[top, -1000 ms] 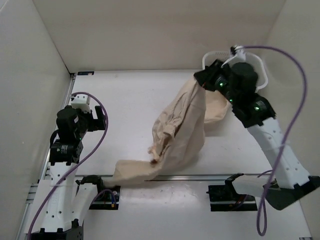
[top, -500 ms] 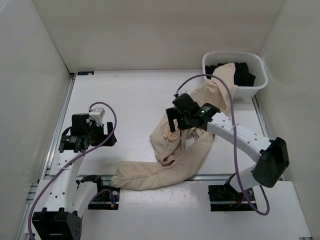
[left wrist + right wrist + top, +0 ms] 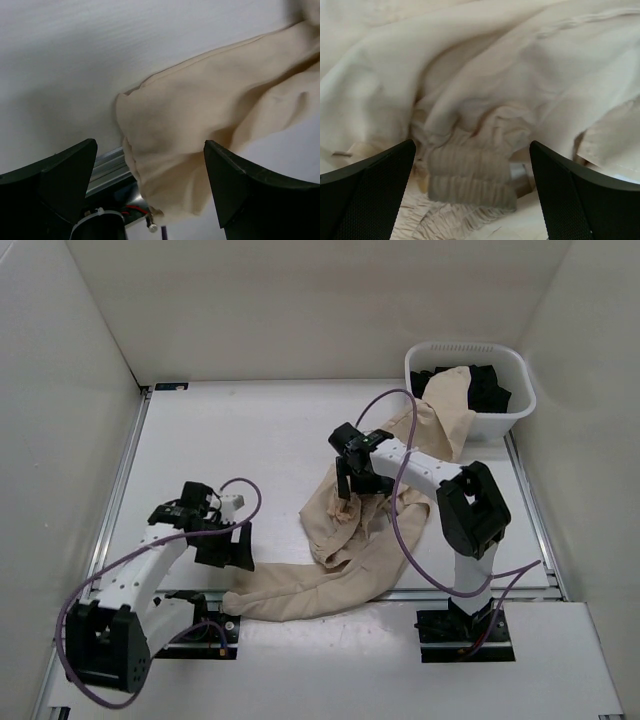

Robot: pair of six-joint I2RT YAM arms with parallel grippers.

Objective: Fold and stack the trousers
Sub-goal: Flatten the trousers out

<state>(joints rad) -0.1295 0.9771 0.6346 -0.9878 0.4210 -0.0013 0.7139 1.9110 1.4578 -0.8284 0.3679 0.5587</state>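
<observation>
Hovering right gripper (image 3: 350, 484), spread, over trousers (image 3: 365, 540)

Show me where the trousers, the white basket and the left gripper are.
trousers (image 3: 340, 580): top external view, on the near leg.
white basket (image 3: 465, 345): top external view, on its far rim.
left gripper (image 3: 150, 150): left wrist view, midway between fingertips.

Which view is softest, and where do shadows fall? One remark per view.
Top external: even light, sharp, soft shadows along the trousers. Left wrist: cloth fairly crisp, the fingers dark with little detail. Right wrist: softest, the folds close and hazy.
</observation>
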